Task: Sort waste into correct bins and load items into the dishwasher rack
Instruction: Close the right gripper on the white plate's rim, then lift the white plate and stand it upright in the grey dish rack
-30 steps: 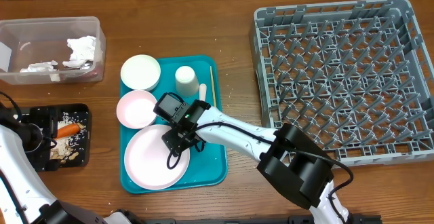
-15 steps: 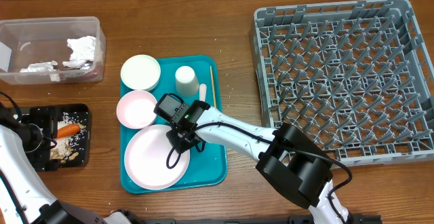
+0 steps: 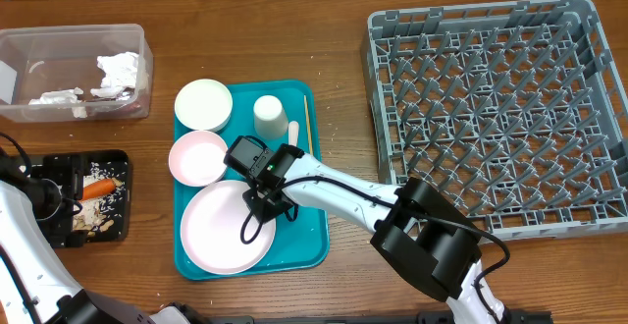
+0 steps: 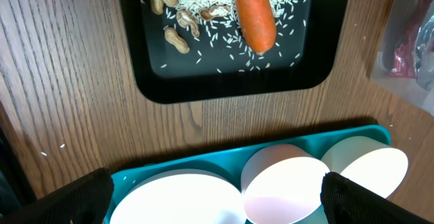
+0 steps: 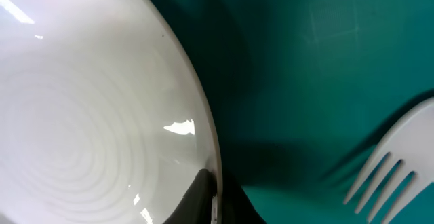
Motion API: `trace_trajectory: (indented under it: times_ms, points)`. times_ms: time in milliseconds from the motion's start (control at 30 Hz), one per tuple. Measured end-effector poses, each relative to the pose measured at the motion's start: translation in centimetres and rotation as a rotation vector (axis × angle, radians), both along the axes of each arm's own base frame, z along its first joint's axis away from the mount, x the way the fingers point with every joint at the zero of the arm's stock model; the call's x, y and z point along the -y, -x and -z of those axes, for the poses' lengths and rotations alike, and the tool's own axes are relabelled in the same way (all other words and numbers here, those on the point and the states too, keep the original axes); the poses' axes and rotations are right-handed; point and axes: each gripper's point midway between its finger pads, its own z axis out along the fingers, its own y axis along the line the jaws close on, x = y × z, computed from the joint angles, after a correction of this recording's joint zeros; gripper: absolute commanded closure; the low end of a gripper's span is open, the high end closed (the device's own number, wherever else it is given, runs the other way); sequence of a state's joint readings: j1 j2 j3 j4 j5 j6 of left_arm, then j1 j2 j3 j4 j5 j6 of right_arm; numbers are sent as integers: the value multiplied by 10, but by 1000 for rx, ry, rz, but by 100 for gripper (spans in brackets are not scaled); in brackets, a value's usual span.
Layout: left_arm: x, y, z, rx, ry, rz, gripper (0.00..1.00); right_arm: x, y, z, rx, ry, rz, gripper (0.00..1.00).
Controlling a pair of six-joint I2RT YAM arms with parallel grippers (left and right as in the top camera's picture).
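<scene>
A pale pink plate lies at the front of the teal serving tray. My right gripper is shut on the plate's right rim, one finger inside the rim and one outside. A white fork lies just right of it. A pink bowl, a white bowl, a white cup and a wooden stick sit further back on the tray. My left gripper hangs open by the black tray, which holds a carrot, rice and nut scraps.
The clear tub at the back left holds crumpled napkins. The grey dishwasher rack fills the right side with nothing in it. A few rice grains dot the wood beside the teal tray.
The right gripper's jaws have closed onto the plate's rim, with the arm almost still. The left arm has not moved.
</scene>
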State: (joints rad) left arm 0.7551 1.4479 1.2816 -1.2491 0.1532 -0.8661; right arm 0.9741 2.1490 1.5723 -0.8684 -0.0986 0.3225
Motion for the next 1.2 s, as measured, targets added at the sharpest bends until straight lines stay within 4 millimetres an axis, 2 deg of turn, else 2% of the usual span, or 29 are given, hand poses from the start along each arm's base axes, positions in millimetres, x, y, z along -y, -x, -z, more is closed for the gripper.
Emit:
trace_trajectory:
  times_ms: [233,467,667,800,900,1067,1200]
  points:
    - [0,0,0,0,0,0,0,14,4,-8,-44,60,18,96]
    - [0,0,0,0,0,0,0,30,3,-33,-86,126,28,96]
    - [0,0,0,0,0,0,0,55,-7,-57,-87,212,62,96]
    - [0,0,0,0,1,0,0,82,-18,-73,-65,288,99,96]
    - [0,0,0,0,0,0,0,106,-30,-94,-27,316,143,96]
    - [0,0,0,0,0,0,0,155,-61,-148,67,261,287,96]
    - [0,0,0,0,0,0,0,213,-88,-197,176,207,456,96]
